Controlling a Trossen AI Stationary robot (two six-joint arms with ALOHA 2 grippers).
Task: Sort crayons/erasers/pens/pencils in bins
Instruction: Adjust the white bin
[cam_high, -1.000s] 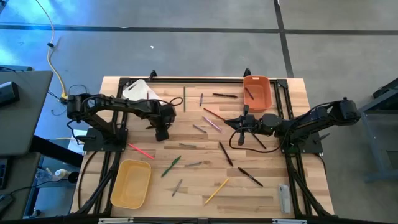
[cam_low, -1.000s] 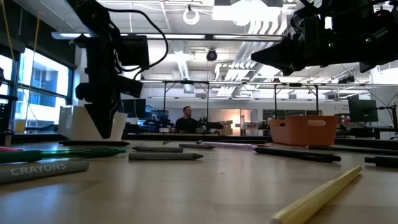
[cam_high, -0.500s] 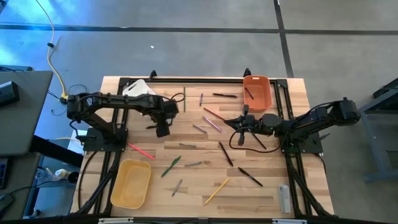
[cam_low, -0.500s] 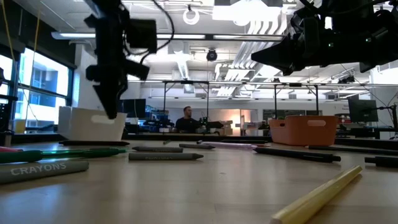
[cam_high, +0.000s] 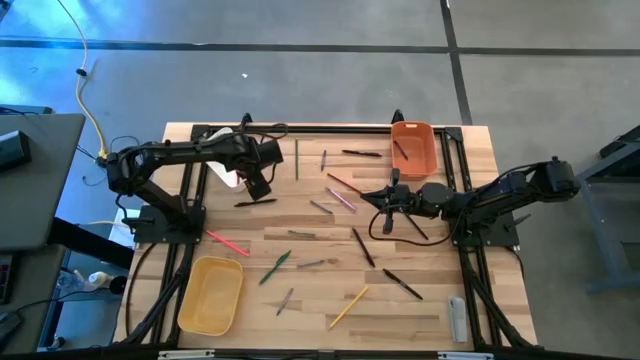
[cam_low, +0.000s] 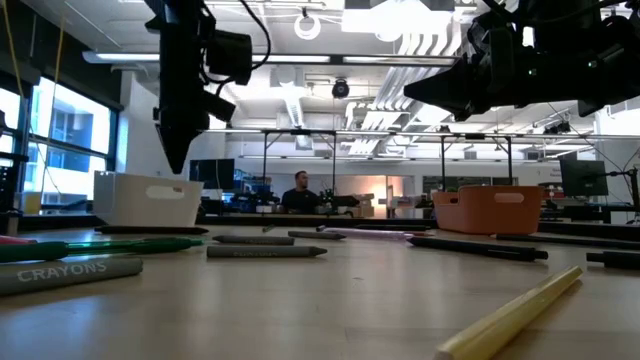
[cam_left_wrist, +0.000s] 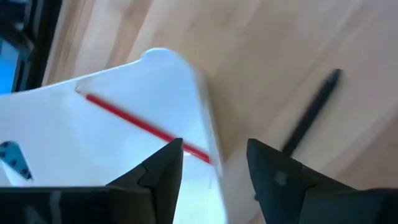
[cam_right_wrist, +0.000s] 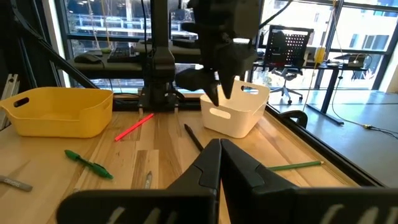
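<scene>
Left gripper hangs over the near edge of the white bin at the table's far left corner, fingers spread apart, nothing between them. In the left wrist view a thin red stick lies inside the white bin, slanting across its floor; a black pen lies on the wood just beside the bin's outer wall.

Right gripper hovers mid-table on the right side, fingers pressed together, nothing held.

Bins: white one is a small rounded tray, partly hidden by the left arm. Orange bin sits at the far right corner with a dark stick inside. Yellow bin sits near left; can't make out anything in it.

Crayons/pens are scattered loose over the middle of the table, thin short sticks: a red one between the white and yellow bins, a green pen, a yellow pencil near the front, a pink one, several black ones, and grey crayons. In the low view a grey stick up close reads CRAYONS.

A grey flat bar lies at the near right corner.
</scene>
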